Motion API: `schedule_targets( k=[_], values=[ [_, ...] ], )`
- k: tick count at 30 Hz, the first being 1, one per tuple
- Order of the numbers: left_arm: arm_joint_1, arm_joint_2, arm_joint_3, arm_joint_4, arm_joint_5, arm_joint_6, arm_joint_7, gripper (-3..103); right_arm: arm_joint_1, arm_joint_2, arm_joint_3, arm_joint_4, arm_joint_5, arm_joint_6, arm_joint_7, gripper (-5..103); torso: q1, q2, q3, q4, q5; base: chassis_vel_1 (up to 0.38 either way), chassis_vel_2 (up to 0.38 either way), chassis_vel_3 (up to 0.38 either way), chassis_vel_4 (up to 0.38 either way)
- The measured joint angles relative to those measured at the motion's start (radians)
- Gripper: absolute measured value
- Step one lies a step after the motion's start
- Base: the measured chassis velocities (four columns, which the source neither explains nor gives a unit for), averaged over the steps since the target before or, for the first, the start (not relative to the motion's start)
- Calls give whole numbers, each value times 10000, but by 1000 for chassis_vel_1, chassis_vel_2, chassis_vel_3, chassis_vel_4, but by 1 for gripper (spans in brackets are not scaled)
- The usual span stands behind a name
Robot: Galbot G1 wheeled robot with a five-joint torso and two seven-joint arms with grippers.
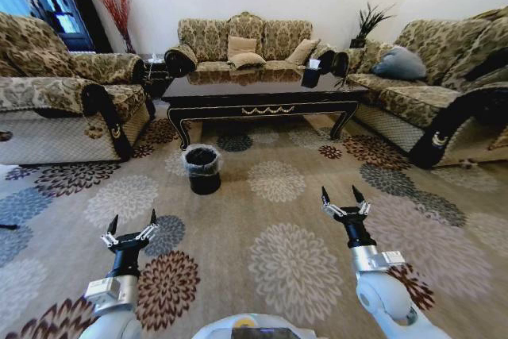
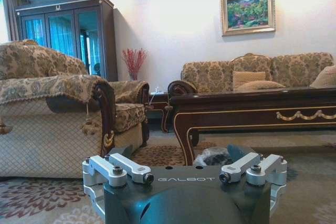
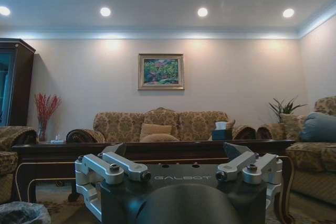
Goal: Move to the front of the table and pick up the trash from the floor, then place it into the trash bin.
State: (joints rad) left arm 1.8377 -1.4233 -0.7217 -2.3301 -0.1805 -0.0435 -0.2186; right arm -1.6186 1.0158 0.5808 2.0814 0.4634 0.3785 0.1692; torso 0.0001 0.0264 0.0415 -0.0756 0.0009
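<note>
You have the long, low coffee table of glossy dark brown wood (image 1: 262,94) straight ahead, gold ornament on its front apron. The small round black bin lined with crinkly clear plastic (image 1: 203,169) stands on the beige flower-medallion carpet (image 1: 278,267) just in front of the table's left leg. Your left gripper (image 1: 132,221) hovers well above the carpet at lower left, fingers spread apart and holding nothing. Your right gripper (image 1: 343,195) hangs at the right, a little farther forward, fingers likewise apart and holding nothing. You cannot make out any litter on the carpet from the head view.
</note>
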Motion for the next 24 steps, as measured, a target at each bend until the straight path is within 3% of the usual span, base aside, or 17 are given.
schedule_targets(
  k=[16,24],
  values=[
    [3,0,-4,1,0,0,-6,100,-5,0,-3,0,0,0,-1,100,-2,2,-3,1,-17,350,-228,-340,220],
    [-1,0,-2,0,-1,0,-10,100,1,0,-2,0,0,1,-1,100,0,1,4,3,-6,31,-27,-35,9]
  ],
)
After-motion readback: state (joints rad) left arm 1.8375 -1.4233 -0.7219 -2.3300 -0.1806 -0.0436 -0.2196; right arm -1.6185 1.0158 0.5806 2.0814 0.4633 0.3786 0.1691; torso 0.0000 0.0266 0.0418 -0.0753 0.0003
